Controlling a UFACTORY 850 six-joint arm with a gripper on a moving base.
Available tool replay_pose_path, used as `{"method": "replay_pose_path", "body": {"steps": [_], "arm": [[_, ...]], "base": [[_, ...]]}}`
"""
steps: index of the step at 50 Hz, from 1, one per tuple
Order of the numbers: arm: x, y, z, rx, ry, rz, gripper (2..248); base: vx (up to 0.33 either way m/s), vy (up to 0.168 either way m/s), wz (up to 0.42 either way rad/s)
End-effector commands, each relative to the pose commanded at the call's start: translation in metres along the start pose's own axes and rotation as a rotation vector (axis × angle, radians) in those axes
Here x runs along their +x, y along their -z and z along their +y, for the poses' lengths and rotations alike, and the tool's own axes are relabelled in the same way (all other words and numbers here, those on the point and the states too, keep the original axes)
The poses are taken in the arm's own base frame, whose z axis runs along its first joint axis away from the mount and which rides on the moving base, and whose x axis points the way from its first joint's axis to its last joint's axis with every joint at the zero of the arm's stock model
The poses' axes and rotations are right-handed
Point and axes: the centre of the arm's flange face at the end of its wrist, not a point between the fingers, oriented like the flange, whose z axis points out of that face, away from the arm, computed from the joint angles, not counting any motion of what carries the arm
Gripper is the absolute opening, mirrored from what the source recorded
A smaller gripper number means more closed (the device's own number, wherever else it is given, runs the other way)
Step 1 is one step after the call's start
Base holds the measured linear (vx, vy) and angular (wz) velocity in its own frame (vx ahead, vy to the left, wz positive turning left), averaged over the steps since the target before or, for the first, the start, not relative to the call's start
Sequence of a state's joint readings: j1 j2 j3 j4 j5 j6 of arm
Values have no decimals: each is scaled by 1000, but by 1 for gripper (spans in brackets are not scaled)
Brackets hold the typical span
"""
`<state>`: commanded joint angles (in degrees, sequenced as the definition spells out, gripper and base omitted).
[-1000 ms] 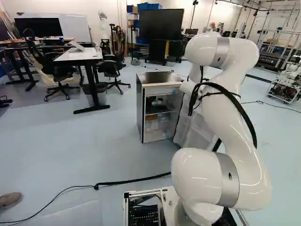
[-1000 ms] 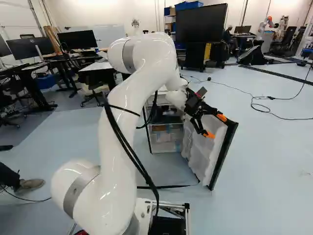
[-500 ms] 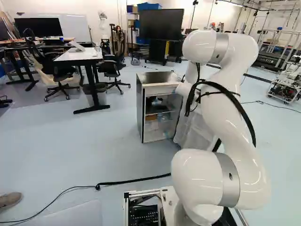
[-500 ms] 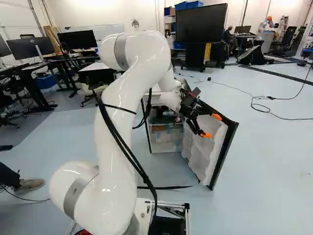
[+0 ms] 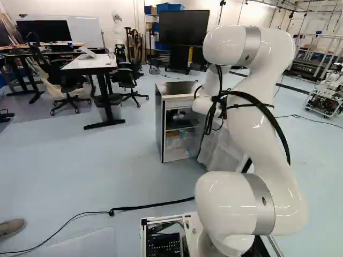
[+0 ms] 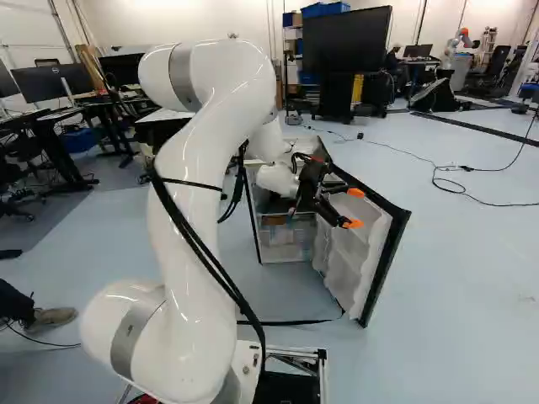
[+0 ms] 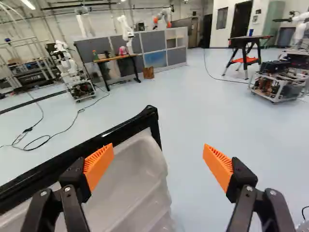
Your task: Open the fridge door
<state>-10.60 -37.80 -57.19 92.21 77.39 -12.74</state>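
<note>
The fridge (image 5: 177, 90) stands upright on the pale blue floor (image 5: 118, 155), just right of the middle in the left base view, its long axis vertical and its open front turned to the near side, toward the arm (image 5: 257, 118). The fridge door (image 6: 358, 248) is wide open, swung out from the right side of the cabinet, so that its free edge points near and to the right. It too is upright, taller than it is wide, with the pale, ribbed inner face turned left and the black rim (image 6: 390, 259) running down the free edge. In the right base view the end effector (image 6: 354, 208) hangs in front of the upper part of that inner face, its fingers pointing right. The wrist view shows the end effector (image 7: 158, 149) spread wide, with nothing gripped — the two orange pads (image 7: 99, 166) stand well apart. The top corner of the fridge door lies ahead, between the lines of the two fingers but closer to one, and the top rim runs off past that finger; whether the finger touches it I cannot tell. Behind the open front, shelves and clear drawers (image 6: 282, 240) show inside the cabinet — the arm hides part of the door in the left base view. A large dark screen (image 5: 184, 27) stands far beyond the fridge.
</note>
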Motion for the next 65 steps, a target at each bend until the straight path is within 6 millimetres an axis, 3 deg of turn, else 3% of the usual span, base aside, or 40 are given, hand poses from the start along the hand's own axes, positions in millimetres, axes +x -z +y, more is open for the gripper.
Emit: {"method": "replay_pose_path", "body": {"steps": [56,65], "arm": [[-8,109,63,712,311,-28,247],[-9,117,68,766,333,-29,247]], "base": [[0,0,0],[0,0,0]]}}
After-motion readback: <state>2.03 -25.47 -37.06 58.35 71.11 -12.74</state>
